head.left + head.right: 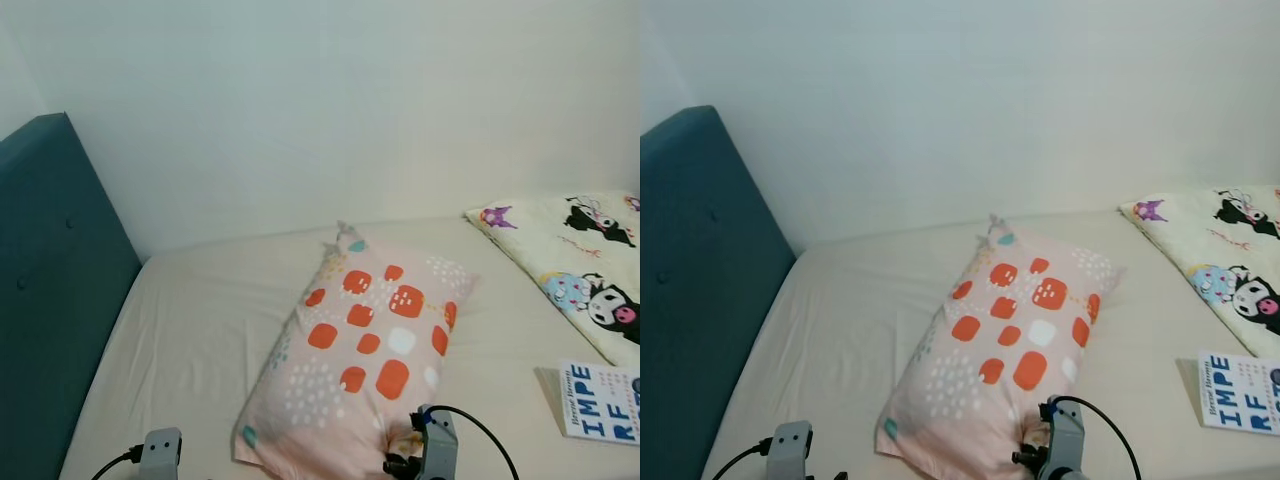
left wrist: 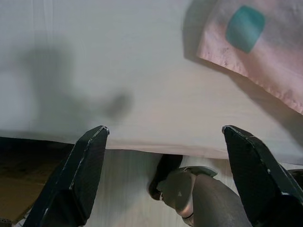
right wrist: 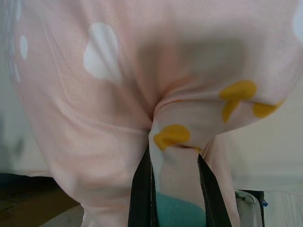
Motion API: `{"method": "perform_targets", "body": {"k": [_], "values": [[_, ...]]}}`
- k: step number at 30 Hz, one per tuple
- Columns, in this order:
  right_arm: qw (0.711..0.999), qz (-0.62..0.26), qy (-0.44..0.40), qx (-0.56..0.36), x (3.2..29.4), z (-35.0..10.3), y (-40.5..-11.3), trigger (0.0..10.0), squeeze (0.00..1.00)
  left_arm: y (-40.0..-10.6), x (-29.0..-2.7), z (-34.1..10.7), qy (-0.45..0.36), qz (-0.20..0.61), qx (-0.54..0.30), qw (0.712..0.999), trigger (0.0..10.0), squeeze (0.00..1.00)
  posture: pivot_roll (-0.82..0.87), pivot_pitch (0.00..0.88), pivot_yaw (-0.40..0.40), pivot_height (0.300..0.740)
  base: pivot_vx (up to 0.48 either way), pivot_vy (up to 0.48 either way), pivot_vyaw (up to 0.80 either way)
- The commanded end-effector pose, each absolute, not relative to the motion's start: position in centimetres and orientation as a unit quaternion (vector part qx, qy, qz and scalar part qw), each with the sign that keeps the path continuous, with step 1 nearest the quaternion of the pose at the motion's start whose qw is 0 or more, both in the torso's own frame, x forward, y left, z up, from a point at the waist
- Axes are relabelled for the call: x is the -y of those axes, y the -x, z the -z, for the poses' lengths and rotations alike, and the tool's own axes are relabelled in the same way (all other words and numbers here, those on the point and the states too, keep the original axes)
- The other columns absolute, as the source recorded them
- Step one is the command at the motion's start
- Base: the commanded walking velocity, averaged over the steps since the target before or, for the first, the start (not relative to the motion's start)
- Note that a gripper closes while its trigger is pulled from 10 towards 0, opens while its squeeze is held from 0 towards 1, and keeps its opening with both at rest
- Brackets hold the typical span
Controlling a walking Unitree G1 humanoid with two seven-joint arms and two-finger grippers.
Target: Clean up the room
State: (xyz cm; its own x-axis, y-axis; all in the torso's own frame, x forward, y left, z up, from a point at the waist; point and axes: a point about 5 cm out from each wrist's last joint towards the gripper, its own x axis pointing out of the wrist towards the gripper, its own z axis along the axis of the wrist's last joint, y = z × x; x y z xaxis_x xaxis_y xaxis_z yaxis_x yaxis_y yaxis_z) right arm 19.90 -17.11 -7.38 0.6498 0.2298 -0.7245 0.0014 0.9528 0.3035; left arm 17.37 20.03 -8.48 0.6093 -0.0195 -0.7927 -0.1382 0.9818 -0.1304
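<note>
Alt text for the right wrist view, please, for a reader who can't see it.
The right hand pinches a fold of the pink pillow between its two black fingers. The fabric has white, yellow and teal patches, and pale bedding lies beyond.

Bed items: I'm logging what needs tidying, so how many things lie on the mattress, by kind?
Pillows: 1, the pink pillow with orange patches, its near corner pinched by the right gripper
Blankets: 1, the cartoon-print blanket at the right edge
Books: 1, the white book with blue letters
Total: 3
The left gripper hangs open over the bed edge.
</note>
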Motion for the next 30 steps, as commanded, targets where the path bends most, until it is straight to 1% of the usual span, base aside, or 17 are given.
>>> {"method": "perform_targets", "body": {"k": [1, 4, 10, 13, 19, 30], "values": [[0.887, -0.070, -0.144, -0.434, 16.5, 7.9, -19.1, 10.0, 0.00, -17.0, -20.5, 8.6, 0.084, -0.040, -0.449, 0.889, 10.0, 0.00, -0.05, 0.000, 0.008, 0.740, 0.000, 0.000, 0.76], [0.893, -0.076, -0.139, -0.421, 16.3, 7.5, -20.0, 10.0, 0.00, -17.1, -20.5, 8.6, 0.085, -0.041, -0.450, 0.888, 10.0, 0.00, -0.05, 0.000, 0.012, 0.740, 0.000, 0.000, 0.76], [0.897, -0.084, -0.132, -0.413, 15.8, 7.1, -20.7, 10.0, 0.00, -17.0, -20.6, 8.6, 0.088, -0.050, -0.455, 0.885, 10.0, 0.00, -0.05, 0.000, 0.010, 0.740, 0.000, 0.000, 0.76], [0.896, -0.085, -0.127, -0.417, 15.8, 7.2, -20.5, 10.0, 0.00, -16.7, -20.6, 8.8, 0.093, -0.064, -0.466, 0.877, 10.0, 0.00, -0.05, 0.000, 0.010, 0.740, 0.000, 0.000, 0.76], [0.893, -0.082, -0.125, -0.425, 16.0, 7.4, -20.1, 10.0, 0.00, -16.2, -20.7, 9.0, 0.091, -0.069, -0.478, 0.871, 10.0, 0.00, -0.04, 0.000, 0.004, 0.740, -0.418, 0.000, 0.76], [0.894, -0.077, -0.131, -0.422, 16.2, 7.5, -20.0, 10.0, 0.00, -16.3, -20.6, 9.0, 0.078, -0.052, -0.472, 0.877, 10.0, 0.00, -0.05, 0.000, 0.010, 0.740, 0.000, 0.000, 0.76]]}}
